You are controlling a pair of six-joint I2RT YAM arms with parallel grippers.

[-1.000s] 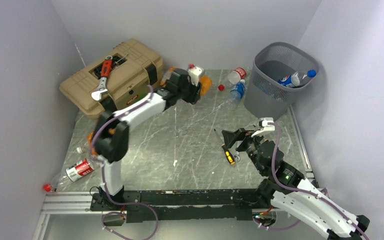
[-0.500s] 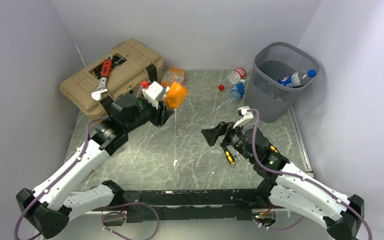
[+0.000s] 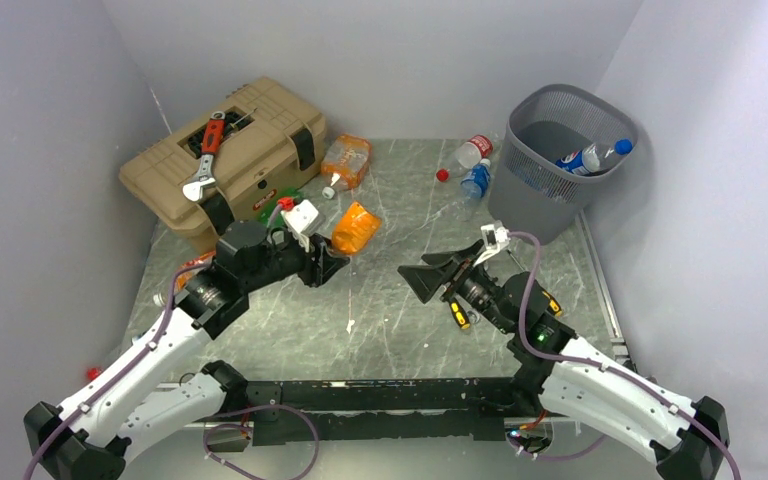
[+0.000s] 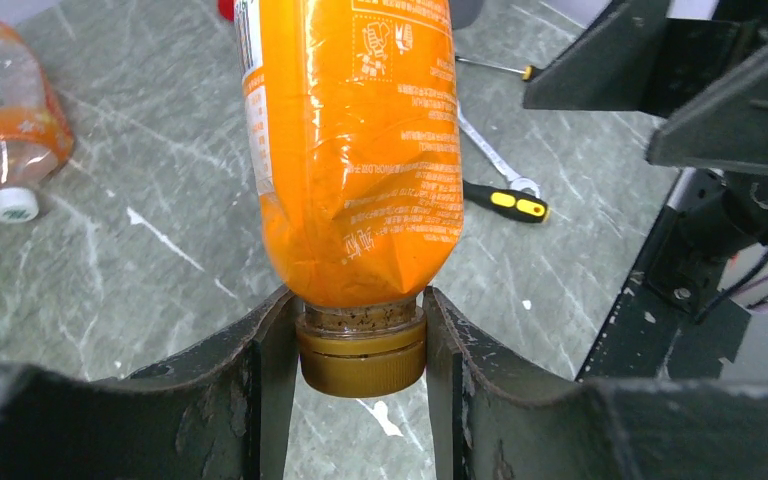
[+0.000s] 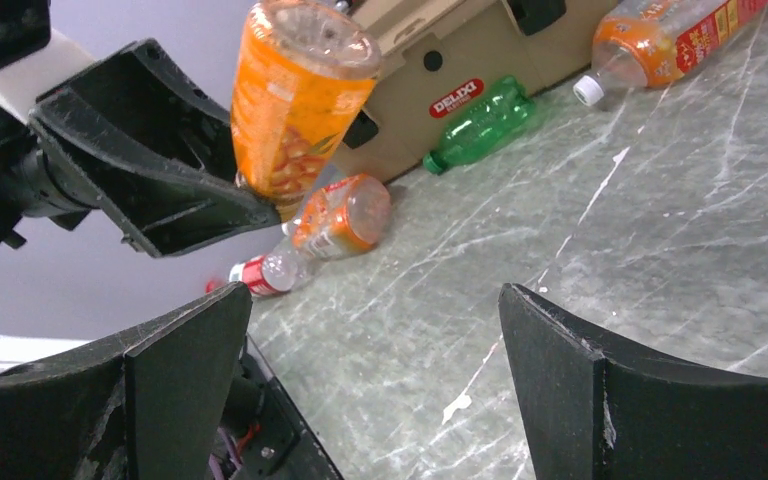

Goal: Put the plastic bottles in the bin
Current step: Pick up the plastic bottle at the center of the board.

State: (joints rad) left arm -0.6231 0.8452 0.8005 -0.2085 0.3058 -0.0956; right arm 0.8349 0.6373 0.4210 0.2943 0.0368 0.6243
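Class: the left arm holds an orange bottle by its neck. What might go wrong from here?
1. The left gripper pinches the orange bottle only at its cap end; the long, crumpled body may swing or slip free.
2. The bin stands far right, beyond the open right gripper; a handover seems likely, and a mistimed release may drop the bottle near the screwdriver.

place: robot lab cell | evidence: plain walls (image 3: 360, 50) boxing marble-look table (image 3: 390, 290), aluminium rail (image 3: 602, 290)

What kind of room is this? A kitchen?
Probably a robot practice booth, not a kitchen: plain walls box in a marbled table, two robot arms are bolted at its edge, and plastic bottles lie near a mesh bin and tan toolbox.
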